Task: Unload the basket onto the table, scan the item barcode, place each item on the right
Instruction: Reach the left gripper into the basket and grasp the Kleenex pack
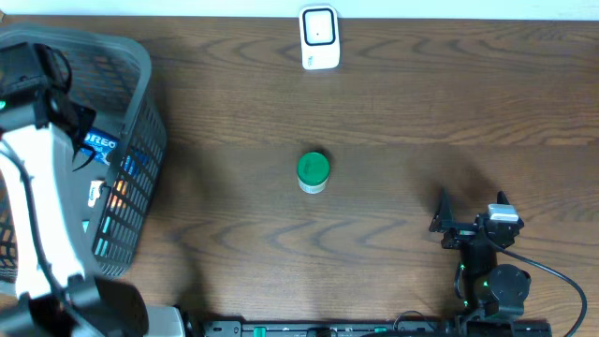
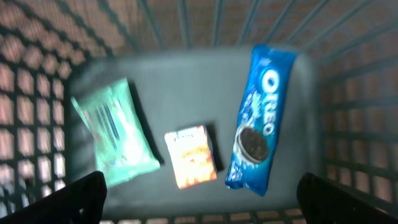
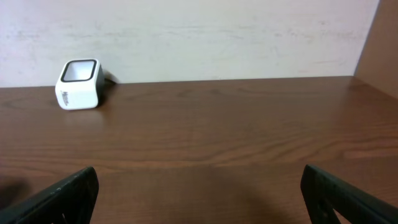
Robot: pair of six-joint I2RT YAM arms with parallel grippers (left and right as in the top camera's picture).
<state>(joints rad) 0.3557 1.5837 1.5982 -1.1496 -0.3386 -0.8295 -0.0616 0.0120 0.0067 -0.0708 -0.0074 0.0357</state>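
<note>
Operator: What am I working over?

Spotter: Your table (image 1: 393, 122) is dark brown wood with a wavy grain and a matte finish. A pale wall (image 3: 217, 37) backs it at twelve o'clock. At nine o'clock stands your biggest object, a grey plastic basket (image 1: 140, 65) with lattice walls, rounded corners and a smooth solid floor. Your left gripper (image 2: 205, 208) hangs above the inside of it, jaws spread wide and empty. Your right gripper (image 3: 199, 186) sits low at about five o'clock, also released and holding nothing.

Operator: And the goods?

Spotter: Three lie side by side on the basket floor: a long glossy blue Oreo pack (image 2: 260, 118), a crinkly mint-green packet (image 2: 115, 134), and between them a small flat-sided orange box (image 2: 191, 155). Out on the wood, the scanner (image 1: 318, 37) at twelve o'clock is a white rounded block with a dark window. The green-lidded tub (image 1: 313, 172), round and short, stands alone at the table's centre.

Operator: How much room?

Spotter: Bare wood rings the tub on every side, with an open stretch between it and the scanner. The scanner sits near the far edge. Inside the basket the walls close around you, and the Oreo pack lies near the three o'clock wall in your wrist view.
</note>
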